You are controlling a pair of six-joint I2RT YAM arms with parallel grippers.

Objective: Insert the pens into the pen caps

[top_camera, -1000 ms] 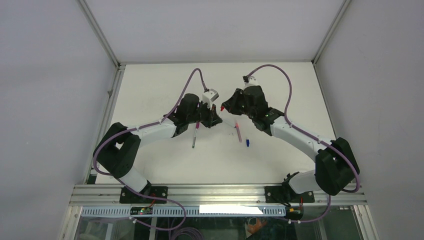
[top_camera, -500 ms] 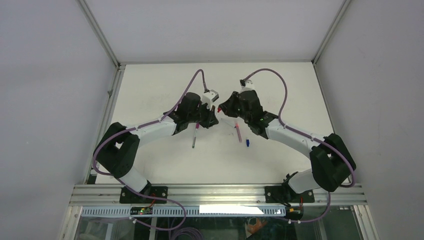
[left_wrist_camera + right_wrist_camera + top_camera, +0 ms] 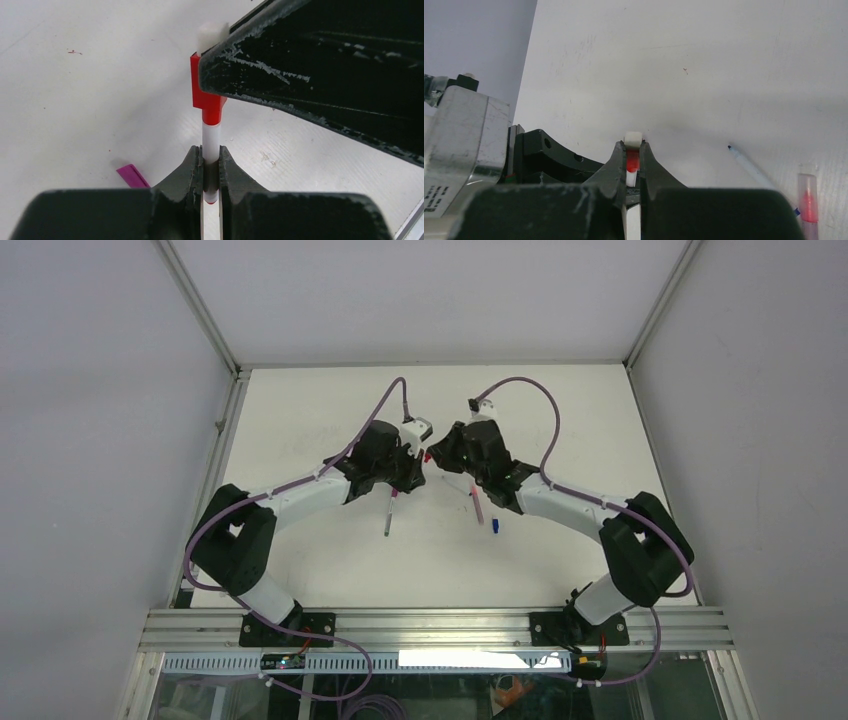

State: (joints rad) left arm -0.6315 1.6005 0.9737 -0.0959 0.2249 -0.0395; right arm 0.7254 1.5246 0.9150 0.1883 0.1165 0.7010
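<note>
Seating the white pen (image 3: 211,136) in the red cap (image 3: 206,97), I have my left pincer (image 3: 211,155) clamped on the pen and my right pincer (image 3: 633,152) clamped on the cap, so next, I judge, comes letting go of the cap with my right pincer.

a white pen (image 3: 211,142) is gripped between the closed fingers of the left gripper (image 3: 211,160), and its far end is seated inside a red cap (image 3: 209,102) topped with a white stub. the red cap is pinched in the right gripper (image 3: 632,152). a magenta cap (image 3: 133,176) lies flat on the table (image 3: 300,420) nearby. a grey pen (image 3: 387,521) and a pink pen (image 3: 477,504) lie apart on the table, with a small blue cap (image 3: 495,526) just beside the pink pen.
</note>
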